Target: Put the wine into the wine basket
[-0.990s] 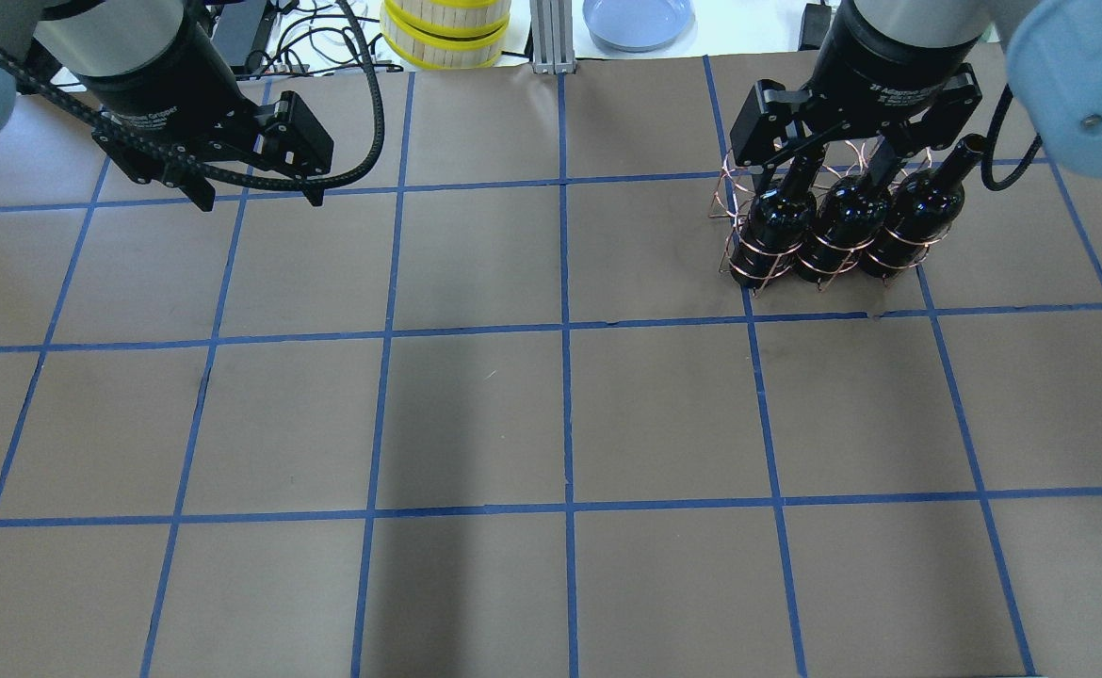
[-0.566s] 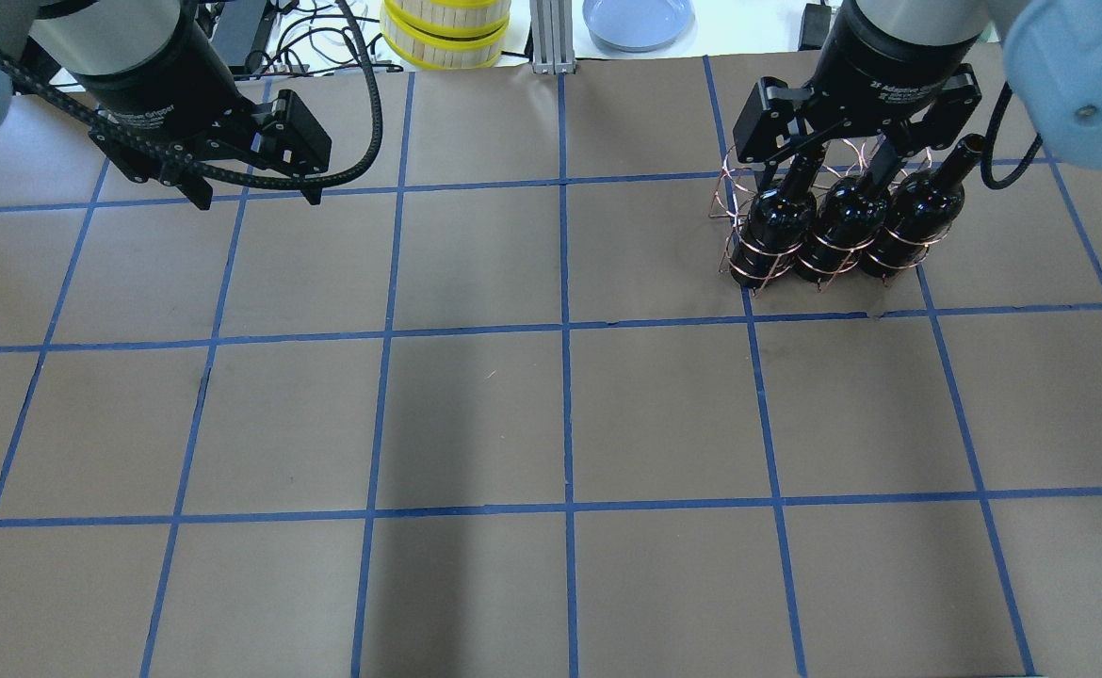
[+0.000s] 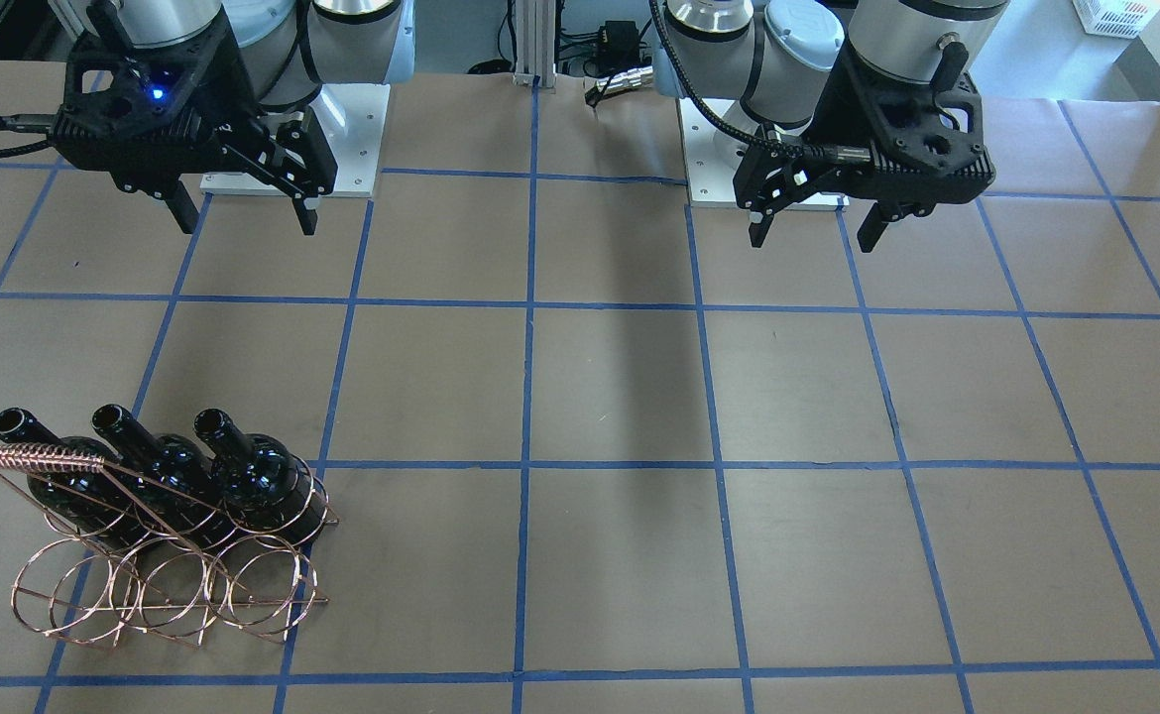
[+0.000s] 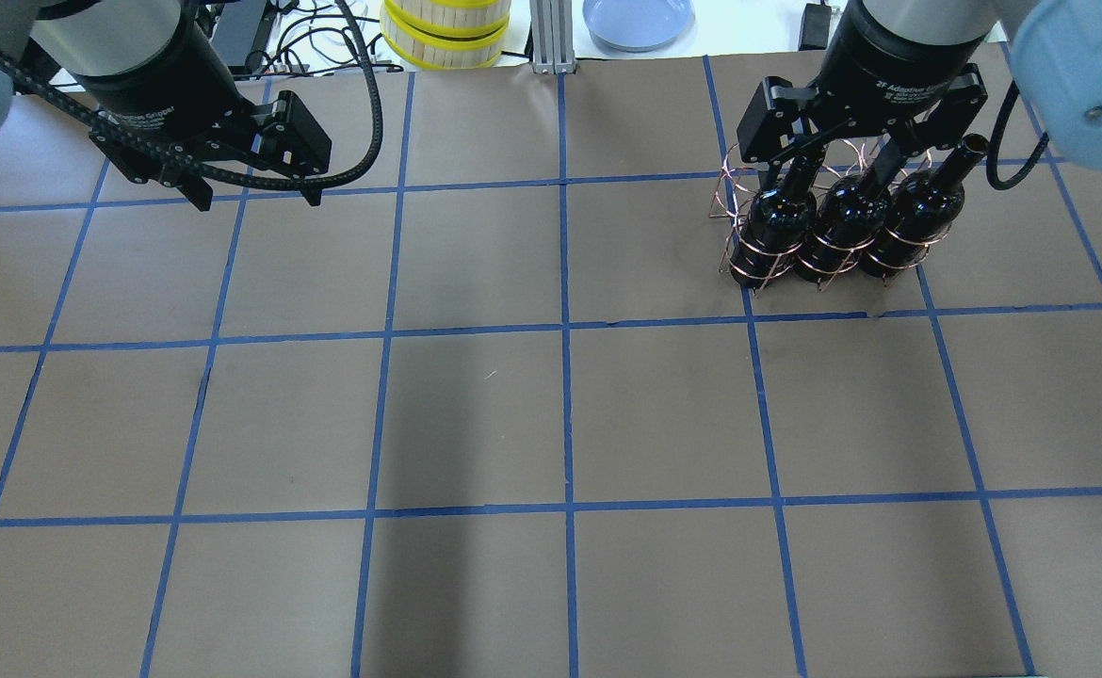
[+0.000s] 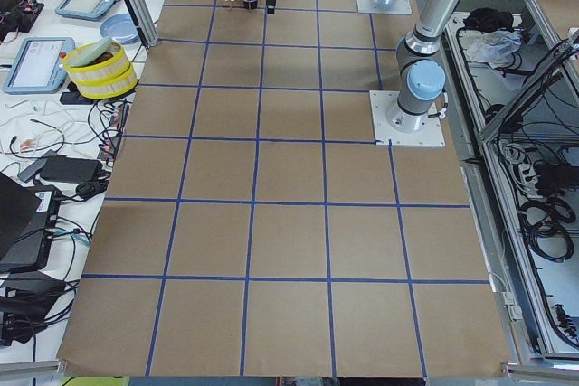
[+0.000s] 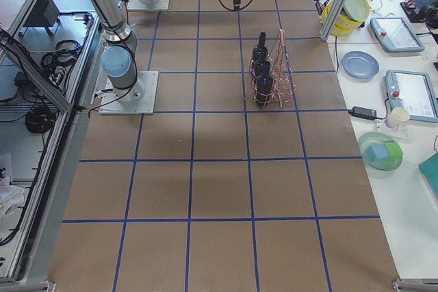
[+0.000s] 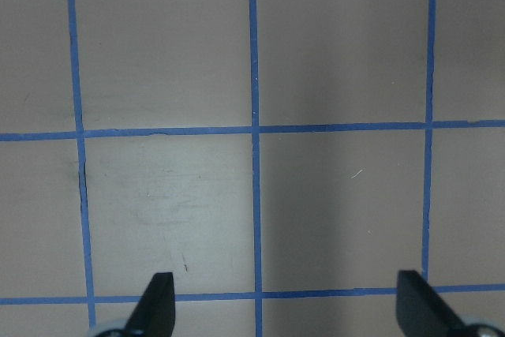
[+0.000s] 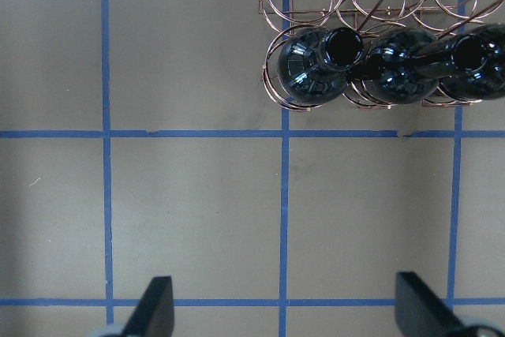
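Right claw (image 3: 245,223) and left claw (image 3: 813,240) apart, 3 wine (image 3: 263,481) in wine basket (image 3: 45,457), necks tilted up robotward

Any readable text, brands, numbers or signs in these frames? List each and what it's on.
"2F Adaptive": on the body of the right gripper, overhead view; the rest of the line and the finer print below are blurred.
"Adaptive Gripper": on the body of the left gripper, overhead view; the finer print is blurred.
Wine bottles: no label.
Wine basket: no text.
Tablet screens off to the side: too small to read.
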Tool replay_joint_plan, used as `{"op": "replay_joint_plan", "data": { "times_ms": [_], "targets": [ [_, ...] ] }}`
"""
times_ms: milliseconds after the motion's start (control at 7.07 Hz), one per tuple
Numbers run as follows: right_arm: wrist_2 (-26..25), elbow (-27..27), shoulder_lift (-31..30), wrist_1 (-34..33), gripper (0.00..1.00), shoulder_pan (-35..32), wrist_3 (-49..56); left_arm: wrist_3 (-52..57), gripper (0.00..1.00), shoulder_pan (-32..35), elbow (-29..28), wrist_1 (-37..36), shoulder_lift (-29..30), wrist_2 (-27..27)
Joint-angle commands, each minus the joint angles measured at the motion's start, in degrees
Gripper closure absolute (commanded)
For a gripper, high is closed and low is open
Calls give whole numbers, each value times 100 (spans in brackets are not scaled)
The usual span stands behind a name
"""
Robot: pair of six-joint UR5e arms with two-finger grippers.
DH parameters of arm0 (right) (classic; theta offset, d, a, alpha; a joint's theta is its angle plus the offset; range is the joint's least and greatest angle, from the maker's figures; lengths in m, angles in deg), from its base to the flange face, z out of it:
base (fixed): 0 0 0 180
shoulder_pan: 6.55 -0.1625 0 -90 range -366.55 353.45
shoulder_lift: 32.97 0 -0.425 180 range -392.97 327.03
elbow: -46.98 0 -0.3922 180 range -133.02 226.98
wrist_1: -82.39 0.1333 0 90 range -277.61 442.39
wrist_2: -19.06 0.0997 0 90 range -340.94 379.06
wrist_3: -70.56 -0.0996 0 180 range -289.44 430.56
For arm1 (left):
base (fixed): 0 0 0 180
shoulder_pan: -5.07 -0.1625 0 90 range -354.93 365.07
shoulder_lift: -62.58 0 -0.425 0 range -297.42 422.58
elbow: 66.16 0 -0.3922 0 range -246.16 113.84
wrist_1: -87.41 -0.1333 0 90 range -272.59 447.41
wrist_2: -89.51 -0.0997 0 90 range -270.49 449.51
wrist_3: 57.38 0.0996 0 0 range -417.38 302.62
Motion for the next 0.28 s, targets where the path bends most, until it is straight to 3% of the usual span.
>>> {"op": "replay_joint_plan", "data": {
  "times_ms": [0, 141],
  "targets": [
    [-19, 0, -12, -3, 0, -1, -7, 0, 0, 6, -8, 0, 0, 6],
    [-20, -9, -12, -3, 0, -1, -7, 0, 0, 6, 0, 0, -9, 6]
  ]
}}
